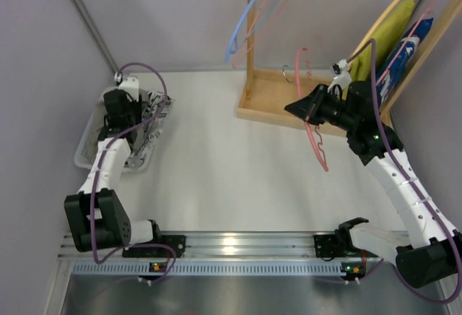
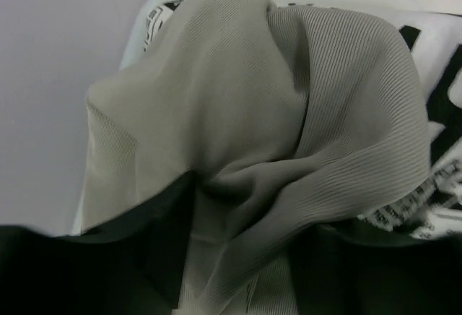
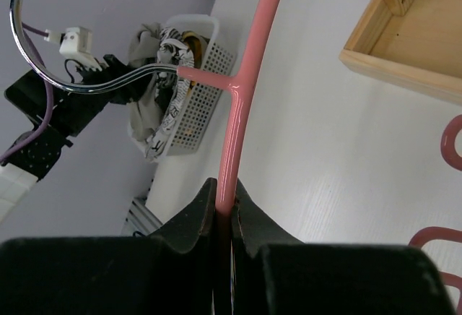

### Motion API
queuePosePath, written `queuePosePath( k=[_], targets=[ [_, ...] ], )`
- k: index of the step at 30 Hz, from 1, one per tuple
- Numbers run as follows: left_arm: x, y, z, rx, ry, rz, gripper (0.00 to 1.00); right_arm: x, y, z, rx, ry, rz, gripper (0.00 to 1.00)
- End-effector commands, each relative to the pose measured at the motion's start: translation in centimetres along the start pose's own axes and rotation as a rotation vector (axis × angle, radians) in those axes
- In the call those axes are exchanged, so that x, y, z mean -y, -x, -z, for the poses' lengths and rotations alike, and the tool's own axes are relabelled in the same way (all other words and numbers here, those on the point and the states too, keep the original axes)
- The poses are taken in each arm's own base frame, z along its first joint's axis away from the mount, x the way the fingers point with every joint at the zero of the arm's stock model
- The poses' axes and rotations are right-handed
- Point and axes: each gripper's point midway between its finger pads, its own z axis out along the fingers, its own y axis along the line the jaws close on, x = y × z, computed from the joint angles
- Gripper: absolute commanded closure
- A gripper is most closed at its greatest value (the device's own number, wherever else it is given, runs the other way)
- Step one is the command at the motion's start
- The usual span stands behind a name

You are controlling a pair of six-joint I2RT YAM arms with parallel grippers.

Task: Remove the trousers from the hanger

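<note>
Trousers (image 2: 253, 113) smother the left claw (image 1: 121, 113) over the basket (image 1: 85, 154), hiding its grip. Right claw (image 3: 224, 201) pinches the bare hanger (image 3: 234, 113). Removal looks done; dropping remains.

Top view down from behind, wrist views close, right wrist shares basket (image 3: 207, 68)

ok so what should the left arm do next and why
Probably open the left gripper and let go. The trousers are bunched between its fingers right over the white basket, and the pink hanger sits bare in the right gripper, so the removal looks done.
</note>
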Motion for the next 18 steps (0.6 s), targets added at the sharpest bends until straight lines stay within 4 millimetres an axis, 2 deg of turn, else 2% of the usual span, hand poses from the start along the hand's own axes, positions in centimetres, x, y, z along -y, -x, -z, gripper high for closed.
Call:
queuePosePath(
  k=[1,4,5,6,11,12,14,18],
  targets=[
    [-0.3,2.6,3.4,0.09,-0.024,0.075,0.4,-3.3,2.7,1.2,0.082,0.084,0.046,1.0],
    [-0.9,5.7,5.8,0.189,-0.037,0.088,0.28,-3.9,3.4,1.2,0.101,0.095,0.021,1.0],
    [-1.1,6.5,6.6,0.218,-0.04,0.092,0.18,-3.9,3.6,1.1,0.104,0.093,0.006,1.0],
    [-1.4,7.9,7.9,0.267,-0.04,0.104,0.15,-4.3,4.0,1.2,0.113,0.094,-0.026,1.0],
    [-2.1,12.1,12.7,0.402,-0.082,0.181,0.11,-4.3,5.3,1.0,0.153,0.063,-0.1,1.0],
    [-1.8,13.1,14.3,0.45,-0.114,0.192,0.1,-4.5,5.4,1.0,0.157,0.072,-0.119,1.0],
    [-0.5,14.6,16.4,0.516,-0.214,0.207,0.1,-5.4,6.0,0.9,0.168,0.117,-0.125,1.0],
    [2.0,18.4,22.2,0.657,-0.446,0.229,0.11,-7.3,7.8,1.0,0.199,0.179,-0.154,1.0]
  ],
)
